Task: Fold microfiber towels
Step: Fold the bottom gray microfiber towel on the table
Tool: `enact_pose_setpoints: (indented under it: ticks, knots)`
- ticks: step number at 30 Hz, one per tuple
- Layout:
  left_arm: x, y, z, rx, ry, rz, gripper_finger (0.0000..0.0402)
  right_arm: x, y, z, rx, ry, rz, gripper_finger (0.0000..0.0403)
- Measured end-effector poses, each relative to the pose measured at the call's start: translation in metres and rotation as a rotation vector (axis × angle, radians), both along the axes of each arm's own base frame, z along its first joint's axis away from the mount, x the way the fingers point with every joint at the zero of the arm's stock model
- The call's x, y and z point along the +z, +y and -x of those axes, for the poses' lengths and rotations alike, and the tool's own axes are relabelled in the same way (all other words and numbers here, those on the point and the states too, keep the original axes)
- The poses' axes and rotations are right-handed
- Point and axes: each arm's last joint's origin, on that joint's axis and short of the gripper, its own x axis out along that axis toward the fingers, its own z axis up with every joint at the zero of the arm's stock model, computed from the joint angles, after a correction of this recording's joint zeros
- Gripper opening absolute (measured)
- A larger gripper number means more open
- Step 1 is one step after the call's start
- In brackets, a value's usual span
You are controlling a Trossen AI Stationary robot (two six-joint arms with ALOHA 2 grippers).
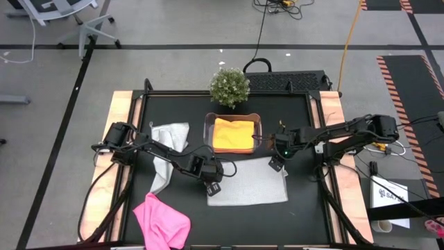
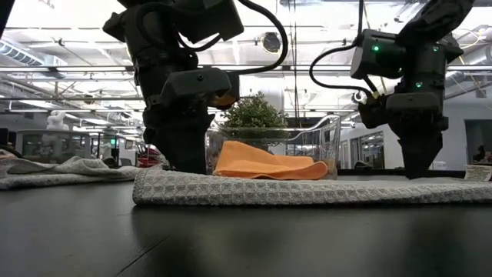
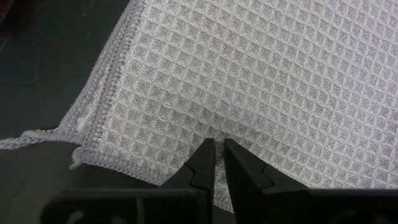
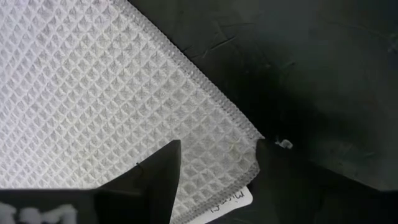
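While both arms reach in over the black worktop (image 1: 229, 222), we find a light grey waffle-weave towel (image 1: 248, 182) spread flat near its middle, roughly rectangular, with a stitched hem along each edge. In the wrist views its surface reads as a regular grid of small raised squares.

We see the left claw (image 3: 217, 168) at the left far corner of this towel, its two dark fingers nearly together and just above the flat weave inside the hem: it does not hold the towel yet. In the low view the left arm stands upright over that corner.

We see the right claw (image 4: 217, 163) at the right far corner of the same towel, released, its two dark fingers standing wide apart on either side of the corner hem. A small white label shows at that corner.

Just beyond the towel's far edge sits a clear plastic tub (image 1: 208, 128) with rounded corners; an orange-yellow towel (image 1: 232, 134) lies folded inside it, soft and slightly humped in the low view. A small green potted plant (image 1: 229, 86) stands behind the tub at the far edge.

We note a second light grey towel (image 1: 166, 149) lying crumpled to the left, partly under the left arm, and a bright pink towel (image 1: 161, 221) bunched at the near left of the worktop, its top touching the crumpled one.
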Motion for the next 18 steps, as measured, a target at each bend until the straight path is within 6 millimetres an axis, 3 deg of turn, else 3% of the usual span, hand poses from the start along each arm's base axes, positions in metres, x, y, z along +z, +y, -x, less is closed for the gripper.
enact_pose_setpoints:
  ticks: [6,9,18]
  knots:
    - [0.0000,0.0001,0.0000,0.000,0.001,0.006,0.0037,-0.0083,0.0023,0.0071,-0.025,0.019,-0.005,0.0206]
    - [0.0000,0.0001,0.0000,0.002,0.002,0.007,0.0037,-0.0103,0.0043,0.0079,-0.030,0.015,0.003,0.0185]
    - [0.0000,-0.0003,0.0002,0.002,0.004,0.011,0.0037,-0.0111,0.0056,0.0054,-0.009,-0.016,-0.007,0.0019]
